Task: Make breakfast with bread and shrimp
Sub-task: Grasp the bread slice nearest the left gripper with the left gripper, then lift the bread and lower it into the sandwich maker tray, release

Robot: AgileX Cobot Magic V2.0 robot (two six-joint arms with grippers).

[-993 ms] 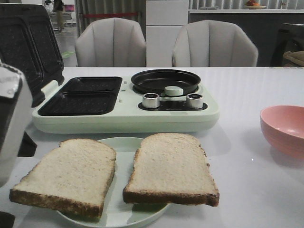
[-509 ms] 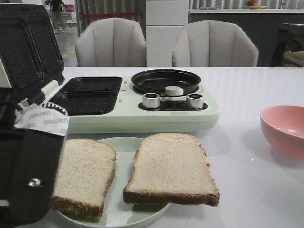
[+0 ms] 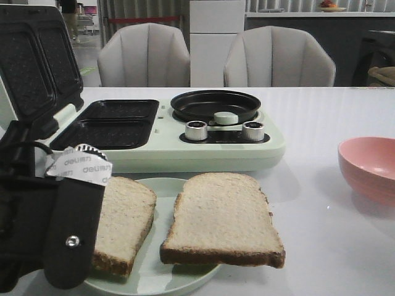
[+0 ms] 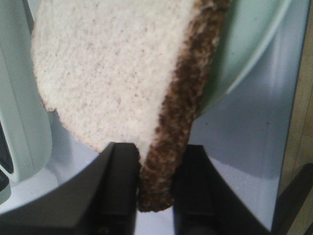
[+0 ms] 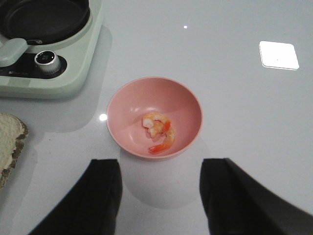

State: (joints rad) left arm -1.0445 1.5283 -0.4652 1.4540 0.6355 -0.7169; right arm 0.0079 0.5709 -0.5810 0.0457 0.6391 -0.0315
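Observation:
Two bread slices lie on a pale green plate (image 3: 162,277) at the table's front. My left gripper (image 3: 74,231) covers the near left part of the left slice (image 3: 126,213). In the left wrist view my left gripper (image 4: 155,164) is shut on this slice's (image 4: 112,73) dark crust at a corner. The right slice (image 3: 219,216) lies flat and untouched. The shrimp (image 5: 158,129) lies in a pink bowl (image 5: 188,105). My right gripper (image 5: 159,196) is open and empty, above the table just short of the bowl.
A pale green breakfast maker (image 3: 160,157) stands behind the plate, with black grill trays (image 3: 114,123), a round black pan (image 3: 215,105) and its lid (image 3: 34,61) raised at the left. The pink bowl (image 3: 367,166) sits at the right. Two chairs stand behind the table.
My left gripper has come in from the left edge and closed over the left slice's near corner. The slice has shifted a little to the right. The right slice has not moved.

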